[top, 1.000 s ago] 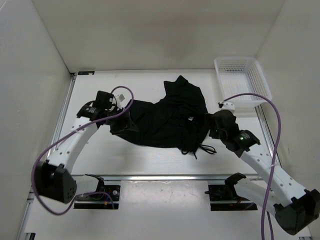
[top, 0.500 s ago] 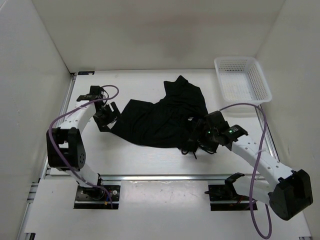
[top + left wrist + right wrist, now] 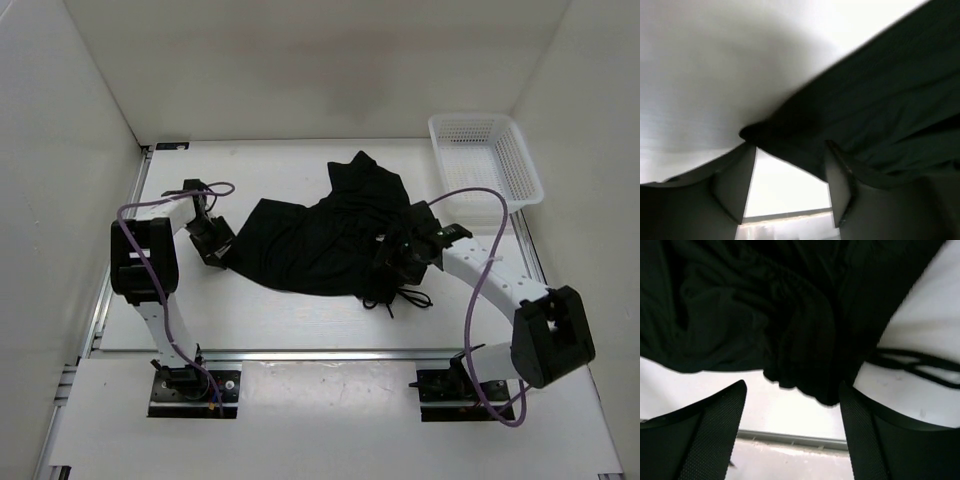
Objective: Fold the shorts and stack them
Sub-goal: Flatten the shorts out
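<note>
The shorts [image 3: 320, 235] lie rumpled and unfolded mid-tabletop [image 3: 300, 315], so the step in hand looks like taking hold for a first fold. The left end effector [image 3: 214, 250] sits at the garment's left corner. The right end effector [image 3: 388, 272] is at its near right edge, beside the drawstring [image 3: 412, 297]. Both are spread apart with cloth at their mouths (nothing pinched yet). Next, each likely needs to close on fabric. White walls enclose the plain white surface, and a white basket [image 3: 530, 185] stands far right.

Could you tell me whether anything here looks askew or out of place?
The shorts lie rumpled, one part bunched toward the far side, and a drawstring trails loose onto the table beside the right gripper.
</note>
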`<state>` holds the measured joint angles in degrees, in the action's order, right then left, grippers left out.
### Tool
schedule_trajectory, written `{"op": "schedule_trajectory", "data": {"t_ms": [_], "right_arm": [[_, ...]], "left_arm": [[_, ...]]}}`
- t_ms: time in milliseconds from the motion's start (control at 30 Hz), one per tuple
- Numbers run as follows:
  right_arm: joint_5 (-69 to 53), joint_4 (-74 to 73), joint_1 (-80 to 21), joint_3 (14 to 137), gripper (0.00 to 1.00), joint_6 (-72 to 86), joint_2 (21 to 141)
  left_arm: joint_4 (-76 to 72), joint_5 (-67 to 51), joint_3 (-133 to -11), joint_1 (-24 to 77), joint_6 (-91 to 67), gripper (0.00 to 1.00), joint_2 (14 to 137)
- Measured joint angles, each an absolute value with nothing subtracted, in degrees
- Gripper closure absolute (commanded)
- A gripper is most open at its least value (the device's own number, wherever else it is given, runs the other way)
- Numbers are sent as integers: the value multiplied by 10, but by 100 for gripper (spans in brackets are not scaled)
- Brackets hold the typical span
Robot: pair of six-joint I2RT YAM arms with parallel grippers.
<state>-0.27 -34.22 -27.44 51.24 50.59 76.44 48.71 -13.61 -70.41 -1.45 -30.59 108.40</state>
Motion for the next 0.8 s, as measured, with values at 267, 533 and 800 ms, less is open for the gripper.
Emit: {"op": "schedule_trajectory", "data": {"t_ms": [267,533,800], "right_arm": [[39,-328,-298,528,95,476,847],[85,-362,-287,695,100,402,919],[110,-340,-237,1018,100,267,948]], "left_arm": [[480,-144,-736,-18,-296,90,1119],[510,-159,-792,-31,-290,90,1121],[548,-178,-1018,-67,-303,90,1056]]}}
